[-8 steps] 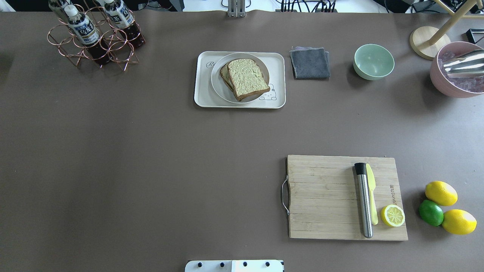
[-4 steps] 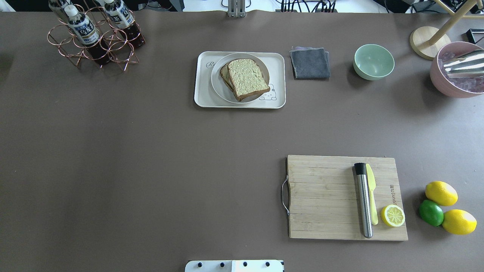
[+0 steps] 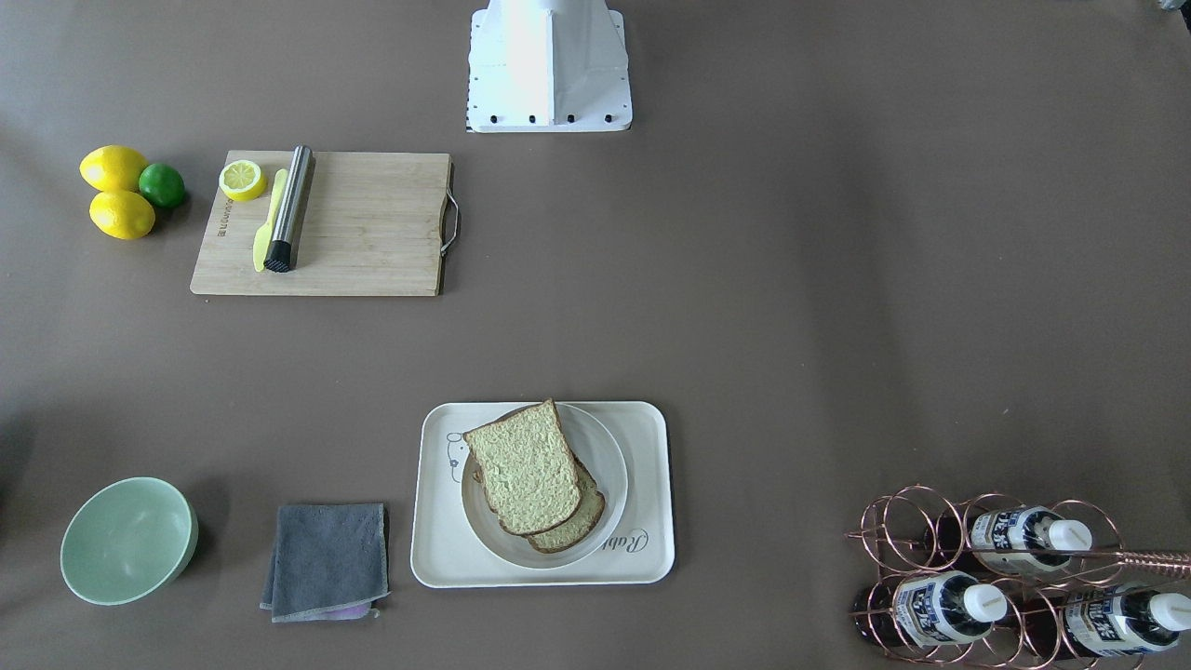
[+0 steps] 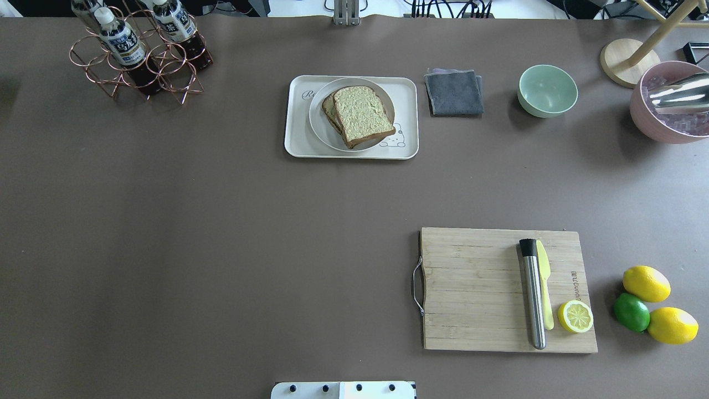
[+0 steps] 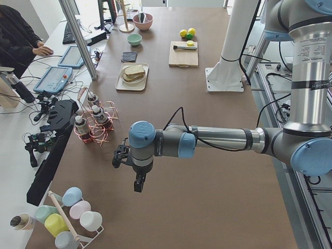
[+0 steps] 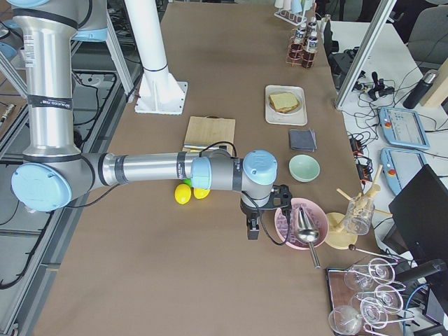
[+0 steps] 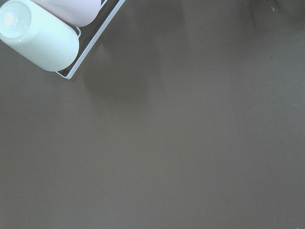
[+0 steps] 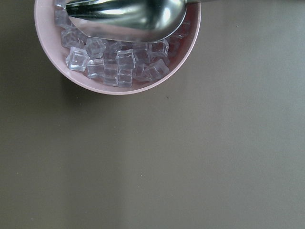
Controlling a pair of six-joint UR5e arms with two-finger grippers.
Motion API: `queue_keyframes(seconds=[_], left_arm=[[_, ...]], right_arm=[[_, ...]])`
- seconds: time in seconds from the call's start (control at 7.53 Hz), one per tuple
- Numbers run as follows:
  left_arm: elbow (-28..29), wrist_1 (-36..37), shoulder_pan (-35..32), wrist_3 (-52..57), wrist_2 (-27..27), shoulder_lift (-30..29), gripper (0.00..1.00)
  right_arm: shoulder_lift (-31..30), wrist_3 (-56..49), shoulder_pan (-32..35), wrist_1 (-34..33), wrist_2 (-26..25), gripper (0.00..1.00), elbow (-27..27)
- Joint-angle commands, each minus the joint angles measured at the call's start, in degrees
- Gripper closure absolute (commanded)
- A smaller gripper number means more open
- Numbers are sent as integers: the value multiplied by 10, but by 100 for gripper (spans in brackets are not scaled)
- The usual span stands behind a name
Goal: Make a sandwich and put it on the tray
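On the round white plate (image 4: 321, 124), which sits on the tray (image 4: 296, 138), lies the sandwich (image 4: 363, 115). Its top slice is a bit crooked, so the bottom slice peeks out. Nothing on the table has moved since a second ago; the overhead view looks just the same.

Both grippers are well apart from the sandwich, one at each end of the table. The left gripper (image 5: 139, 185) hangs over bare brown table. The right gripper (image 6: 253, 231) hangs just beside a pink bowl (image 8: 116, 90). Both show only in the side views, so I cannot tell if their fingers are spread or pressed together.

Ice cubes (image 8: 119, 67) and a shiny metal scoop (image 8: 128, 16) fill the pink bowl. Between the right gripper and the tray sit a green bowl (image 4: 547, 90) and a folded gray cloth (image 4: 454, 92). Between the left gripper and the tray, a bit to one side, stands a copper rack of bottles (image 4: 138, 61). A pale cup (image 7: 40, 36) lies near the left gripper. A wooden cutting board (image 4: 471, 288) lies off to the side, apart from the tray.
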Motion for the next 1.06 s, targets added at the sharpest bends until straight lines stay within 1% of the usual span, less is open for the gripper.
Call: queue_keyframes(seconds=[0.0, 0.93], left_arm=[[4, -2, 1, 0, 3, -1, 2], [14, -5, 3, 0, 3, -9, 2]], right_arm=[[1, 2, -1, 1, 0, 0, 1], [3, 2, -1, 0, 1, 0, 1]])
